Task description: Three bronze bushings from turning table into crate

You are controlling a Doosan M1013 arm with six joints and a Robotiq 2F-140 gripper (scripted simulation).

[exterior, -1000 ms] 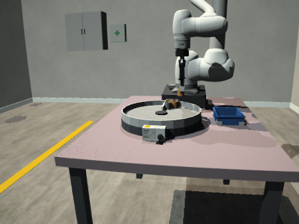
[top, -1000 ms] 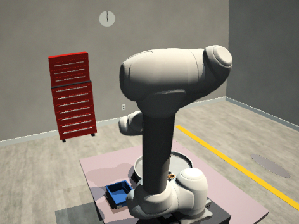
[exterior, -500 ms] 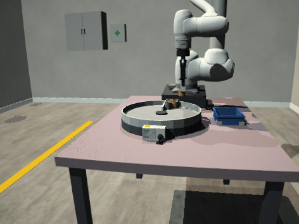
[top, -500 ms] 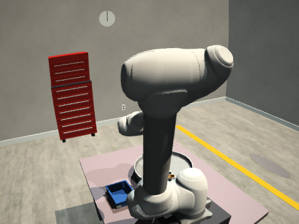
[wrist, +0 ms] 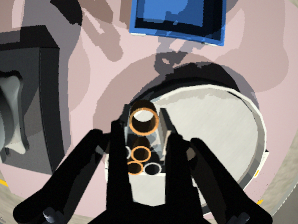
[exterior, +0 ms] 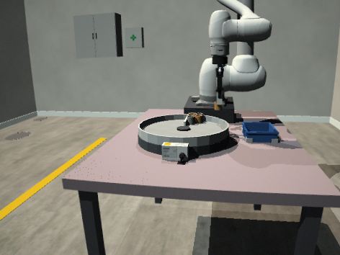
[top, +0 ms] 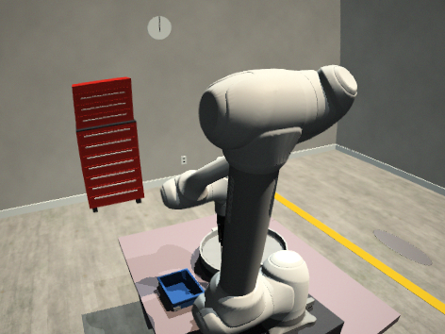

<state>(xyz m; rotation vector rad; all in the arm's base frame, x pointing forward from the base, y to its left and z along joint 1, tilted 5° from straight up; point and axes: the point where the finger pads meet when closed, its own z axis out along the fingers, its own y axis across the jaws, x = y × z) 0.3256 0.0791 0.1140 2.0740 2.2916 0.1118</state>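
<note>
My gripper is shut on a bronze bushing and holds it in the air above the back rim of the turning table. In the exterior view the bushing hangs between the fingers above the table's back edge. Below it on the turning table lie more bushings, some bronze and two lighter; they also show as a small cluster in the exterior view. The blue crate stands beyond the turning table, also seen in the exterior view and the top view. It looks empty.
The arm's black base block stands behind the turning table. A small control box sits on the turning table's front. A dark hub marks its centre. The pink table top carries everything.
</note>
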